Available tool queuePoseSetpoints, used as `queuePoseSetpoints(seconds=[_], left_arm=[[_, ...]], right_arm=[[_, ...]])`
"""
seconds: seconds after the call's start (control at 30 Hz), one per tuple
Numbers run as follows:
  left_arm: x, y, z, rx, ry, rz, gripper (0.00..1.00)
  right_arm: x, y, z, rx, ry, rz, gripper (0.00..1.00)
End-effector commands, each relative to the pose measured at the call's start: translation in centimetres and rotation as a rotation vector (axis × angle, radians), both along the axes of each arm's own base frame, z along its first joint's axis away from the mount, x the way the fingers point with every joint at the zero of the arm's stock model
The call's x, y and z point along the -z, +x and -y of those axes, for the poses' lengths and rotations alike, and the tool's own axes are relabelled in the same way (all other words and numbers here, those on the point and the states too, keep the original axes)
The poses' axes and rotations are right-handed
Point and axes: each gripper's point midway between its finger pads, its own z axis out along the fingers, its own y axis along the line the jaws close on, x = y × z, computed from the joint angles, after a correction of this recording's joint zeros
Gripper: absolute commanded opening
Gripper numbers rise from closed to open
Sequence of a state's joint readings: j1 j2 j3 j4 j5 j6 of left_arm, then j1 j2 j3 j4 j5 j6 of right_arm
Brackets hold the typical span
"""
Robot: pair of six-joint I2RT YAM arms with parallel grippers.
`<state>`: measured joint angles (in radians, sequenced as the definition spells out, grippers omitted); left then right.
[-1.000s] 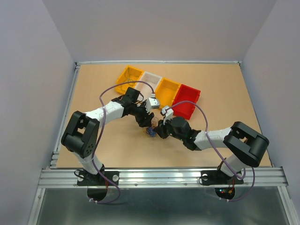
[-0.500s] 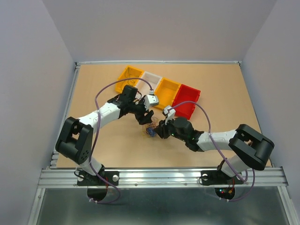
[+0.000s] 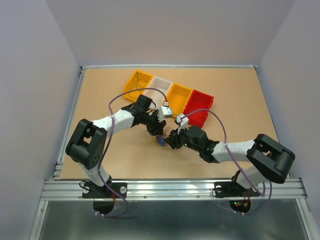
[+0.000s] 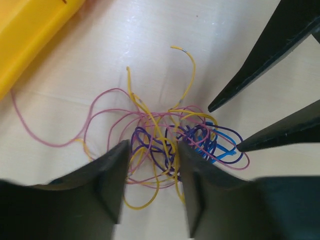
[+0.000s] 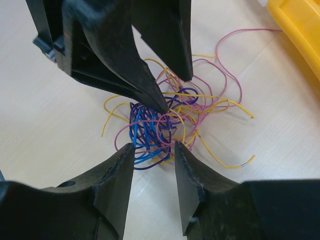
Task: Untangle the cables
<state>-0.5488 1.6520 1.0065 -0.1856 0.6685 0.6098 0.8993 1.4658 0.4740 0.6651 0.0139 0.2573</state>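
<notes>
Left gripper (image 4: 153, 147) agape over cables (image 4: 161, 136), a loose pink-yellow-blue-purple knot.

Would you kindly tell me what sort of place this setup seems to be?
Probably a robotics lab test cell: a left arm and right arm bolted at a walled table, sorting bins, and tangled cables.

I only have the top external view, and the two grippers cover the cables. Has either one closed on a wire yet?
Observer: No. In the left wrist view the left gripper has its jaws apart, straddling the cables.
Operator: And the right?
Observer: The right gripper is open too, jaws either side of the blue and purple loops.
Operator: Any loose ends?
Observer: A pink strand trails out toward the yellow bin.
</notes>
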Motion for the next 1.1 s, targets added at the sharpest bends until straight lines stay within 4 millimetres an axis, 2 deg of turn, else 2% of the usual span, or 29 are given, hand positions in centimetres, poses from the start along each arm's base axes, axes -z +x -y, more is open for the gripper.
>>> queuePoseSetpoints(seconds=[0.0, 0.03, 0.07, 0.1, 0.13, 0.17, 0.27, 0.4, 0.43, 0.53, 0.63, 0.7, 0.73, 0.8, 0.83, 0.87, 0.9, 0.93, 0.97, 1.0, 1.03, 1.07], left_arm=[[-0.6, -0.5, 1.2, 0.039, -0.007, 0.003, 0.39], [-0.6, -0.5, 1.3, 0.049, -0.008, 0.009, 0.29], [-0.7, -0.4, 1.2, 0.043, -0.006, 0.014, 0.12], [-1.1, 0.0, 1.2, 0.028, -0.016, 0.035, 0.00], [-1.4, 0.2, 1.1, 0.014, -0.022, 0.045, 0.00], [-2.2, 0.1, 1.1, 0.014, -0.041, 0.067, 0.00], [-3.1, 0.0, 1.1, 0.006, -0.059, 0.083, 0.00], [-5.1, 0.0, 0.9, -0.014, -0.081, 0.120, 0.00], [-5.5, 0.1, 0.7, -0.025, -0.083, 0.130, 0.00], [-7.5, 0.0, 0.7, -0.038, -0.113, 0.158, 0.00], [-10.0, -0.6, 0.9, -0.031, -0.158, 0.173, 0.00], [-12.2, -1.0, 0.9, -0.027, -0.193, 0.191, 0.00], [-13.7, -0.9, 0.8, -0.046, -0.203, 0.204, 0.00], [-17.6, -0.6, 0.1, -0.107, -0.246, 0.294, 0.00], [-18.9, 0.2, -0.8, -0.188, -0.247, 0.333, 0.00], [-21.9, 0.1, -1.8, -0.237, -0.296, 0.411, 0.00], [-23.6, 0.3, -2.6, -0.289, -0.319, 0.455, 0.00], [-24.7, 0.4, -3.5, -0.340, -0.332, 0.493, 0.00], [-25.9, 1.1, -5.0, -0.429, -0.332, 0.543, 0.00], [-27.9, 0.6, -6.2, -0.477, -0.373, 0.597, 0.00], [-28.7, 1.3, -7.8, -0.568, -0.367, 0.638, 0.00], [-30.0, 1.1, -9.0, -0.619, -0.388, 0.669, 0.00]], right_arm=[[-1.1, -0.2, 0.0, -0.014, 0.034, 0.041, 0.45], [-1.0, -0.1, 0.0, -0.013, 0.032, 0.041, 0.48], [-1.0, -0.1, 0.0, -0.011, 0.032, 0.041, 0.52], [-0.9, -0.1, -0.1, -0.014, 0.034, 0.041, 0.58], [-0.6, -0.1, -0.1, -0.011, 0.030, 0.036, 0.69], [-0.9, 0.3, -0.2, 0.001, 0.036, 0.045, 0.75], [-0.4, 1.0, -0.3, 0.020, 0.020, 0.053, 0.82], [-0.1, 2.0, -1.2, 0.022, 0.001, 0.064, 0.82], [-0.5, 2.3, -1.9, 0.012, 0.007, 0.078, 0.82], [0.3, 3.0, -2.8, 0.006, 0.003, 0.080, 0.80], [0.4, 4.4, -3.2, 0.050, 0.014, 0.108, 0.70], [-0.2, 5.1, -2.9, 0.097, 0.050, 0.138, 0.47], [-0.2, 5.2, -2.6, 0.124, 0.069, 0.129, 0.22], [-0.6, 5.5, -1.1, 0.203, 0.089, 0.132, 0.07], [-0.7, 5.5, -0.4, 0.239, 0.102, 0.123, 0.00], [0.2, 4.8, 0.7, 0.251, 0.084, 0.105, 0.01], [0.3, 4.5, 1.4, 0.263, 0.084, 0.101, 0.01], [0.2, 4.0, 2.1, 0.278, 0.101, 0.088, 0.01], [-1.0, 3.8, 3.2, 0.311, 0.130, 0.099, 0.01], [-0.1, 2.8, 4.6, 0.326, 0.119, 0.078, 0.01], [0.0, 2.2, 5.5, 0.346, 0.133, 0.062, 0.01], [-1.3, 2.0, 6.8, 0.387, 0.159, 0.071, 0.00]])
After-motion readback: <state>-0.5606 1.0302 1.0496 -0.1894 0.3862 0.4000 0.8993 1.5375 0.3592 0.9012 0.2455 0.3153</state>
